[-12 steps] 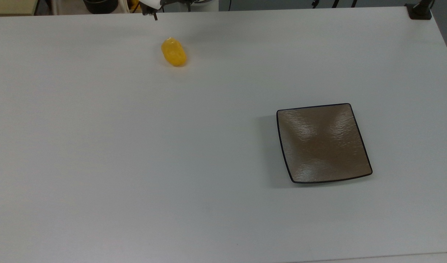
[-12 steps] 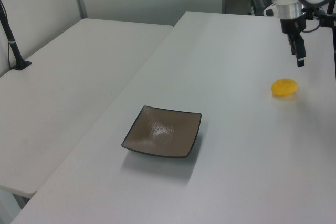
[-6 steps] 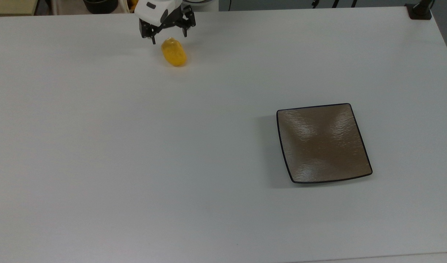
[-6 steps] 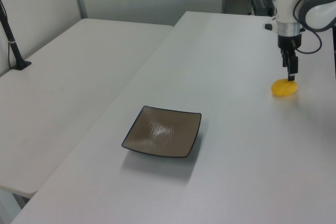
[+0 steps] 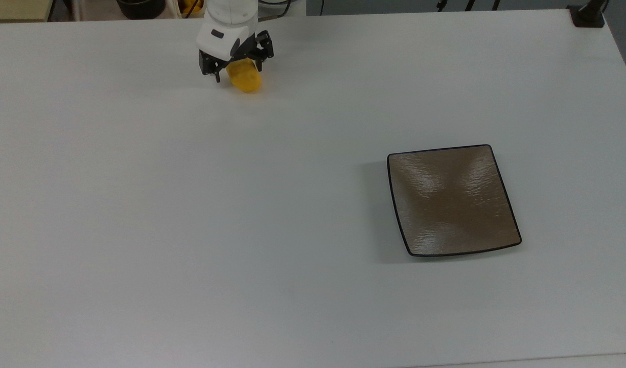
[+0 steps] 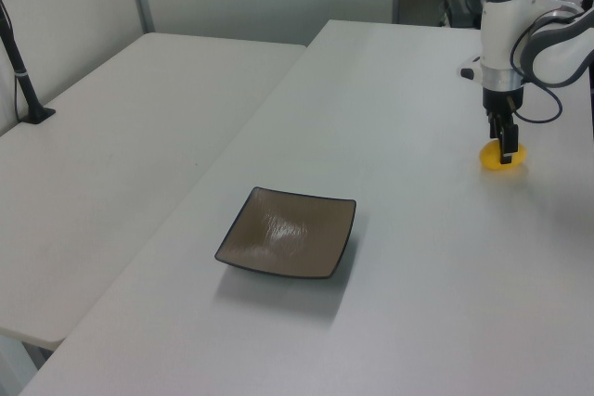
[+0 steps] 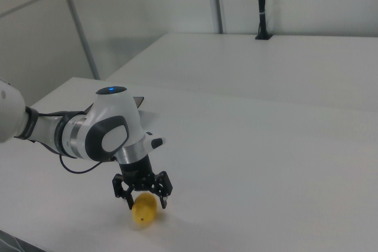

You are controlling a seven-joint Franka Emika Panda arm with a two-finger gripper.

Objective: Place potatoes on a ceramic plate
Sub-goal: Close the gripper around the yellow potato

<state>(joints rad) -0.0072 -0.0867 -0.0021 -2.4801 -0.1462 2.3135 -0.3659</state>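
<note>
Gripper: the black two-finger gripper (image 5: 237, 70) (image 6: 506, 153) (image 7: 146, 202) on the white arm stands with its fingers spread apart, one on each side of the potato, low over it; whether the fingertips touch it cannot be told.
Potato: the small bright-yellow, glossy, lumpy oval potato (image 5: 246, 81) (image 6: 502, 157) (image 7: 144, 211) lies on the table between the fingers, its upper end hidden under the gripper in the top view, its free end poking out toward 5 o'clock.
Plate: the square, shallow brown-grey ceramic plate (image 5: 453, 200) (image 6: 288, 232) with a thin black rim and rippled glossy face sits flat and bare, well apart from the potato, toward 4 o'clock from it in the top view, toward 8 o'clock from it in the left view.
Table: the wide pale grey table (image 5: 190, 214) (image 6: 418, 257) (image 7: 266, 163) bears both things.
Arm: the white arm (image 7: 88, 131) reaches in from 9 o'clock in the right view, wrist pointing down.
</note>
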